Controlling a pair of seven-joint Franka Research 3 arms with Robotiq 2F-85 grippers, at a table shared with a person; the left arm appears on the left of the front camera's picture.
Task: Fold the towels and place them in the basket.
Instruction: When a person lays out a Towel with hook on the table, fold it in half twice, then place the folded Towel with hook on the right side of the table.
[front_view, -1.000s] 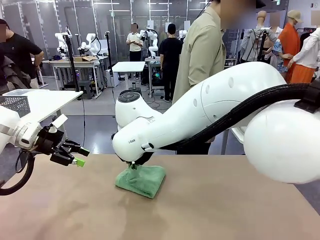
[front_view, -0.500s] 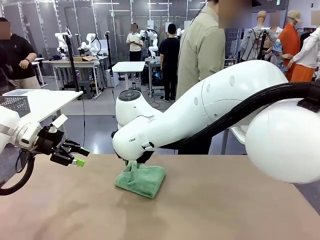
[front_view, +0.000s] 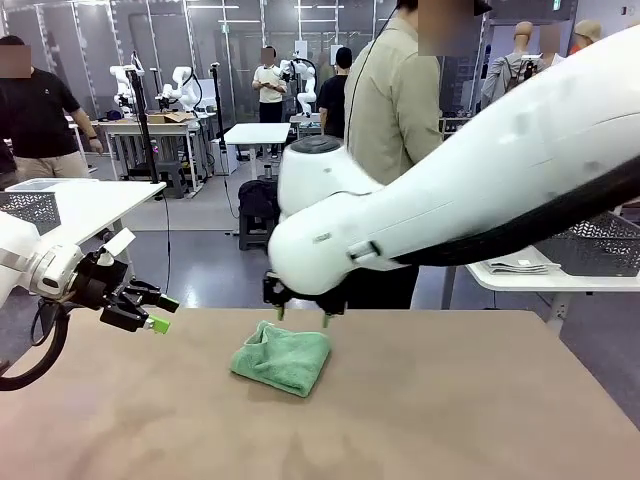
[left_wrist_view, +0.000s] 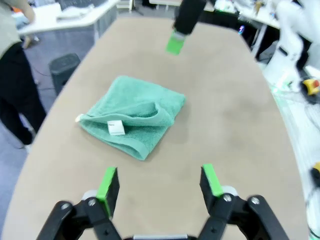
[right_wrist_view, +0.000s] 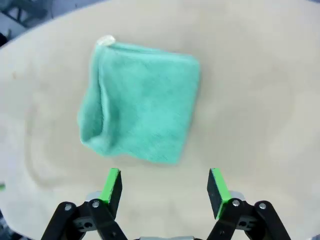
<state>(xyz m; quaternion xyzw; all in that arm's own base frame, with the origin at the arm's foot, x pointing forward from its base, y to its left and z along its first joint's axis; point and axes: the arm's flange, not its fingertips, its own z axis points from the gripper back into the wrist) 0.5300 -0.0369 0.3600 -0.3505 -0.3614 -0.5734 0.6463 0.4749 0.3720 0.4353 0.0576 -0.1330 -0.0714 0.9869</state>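
Observation:
A mint green towel (front_view: 282, 358) lies folded into a small square on the brown table, near its far edge. My right gripper (front_view: 302, 315) hangs open just above the towel's far side with nothing between its fingers. From the right wrist, the towel (right_wrist_view: 140, 102) lies flat ahead of the open gripper (right_wrist_view: 165, 186). My left gripper (front_view: 163, 313) stands open in the air at the table's left, apart from the towel. The left wrist view has the towel (left_wrist_view: 132, 115), with a white label on it, beyond the open left gripper (left_wrist_view: 160, 182). A dark mesh basket (front_view: 600, 245) stands on a white side table at the right.
A person (front_view: 400, 110) stands close behind the table's far edge. Beside the basket lies a pale folded cloth (front_view: 520, 265). A grey mesh container (front_view: 30, 207) sits on a white table at the left. The brown tabletop (front_view: 450, 410) spreads bare toward me.
My right gripper has opened, let go of the green towel and risen off it, the arm lifting up and right. The towel stays folded on the table. The left gripper has not moved.

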